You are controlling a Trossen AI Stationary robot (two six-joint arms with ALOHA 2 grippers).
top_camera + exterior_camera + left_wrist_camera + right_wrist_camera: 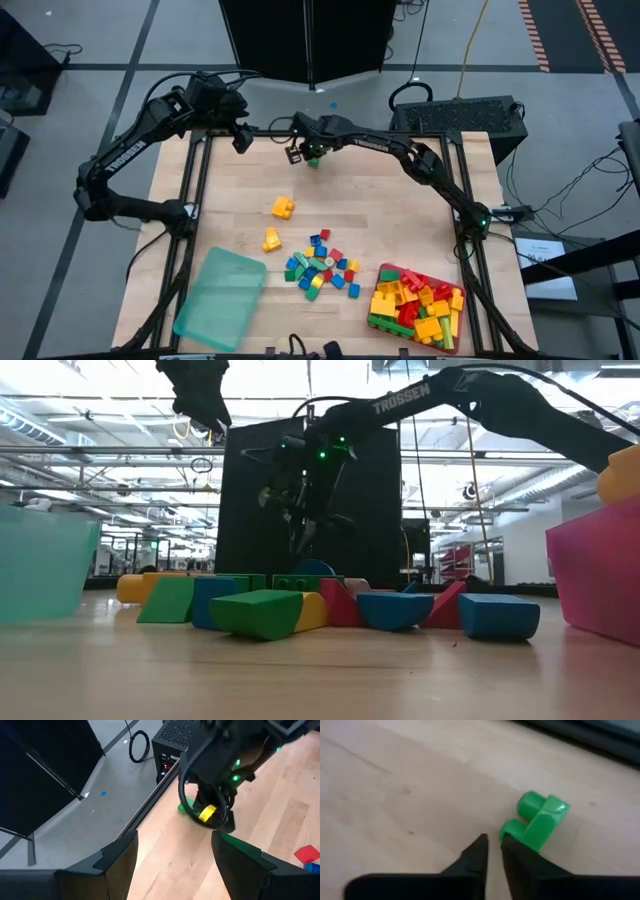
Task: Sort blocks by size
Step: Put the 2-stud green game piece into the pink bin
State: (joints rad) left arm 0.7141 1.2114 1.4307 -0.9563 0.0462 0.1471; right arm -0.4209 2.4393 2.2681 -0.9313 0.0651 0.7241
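while nearly closed, right fingers (492,851) are above the green block (540,820).

Looking past the right end effector (492,851): two dark fingers (472,857) drawn almost together, only a thin slit between the tips. Just beyond the tips, a green block (540,822) with two round studs, lying tilted on the pale wooden surface (395,780). Block below the fingertips, not between the two. Dark strip along the far edge.
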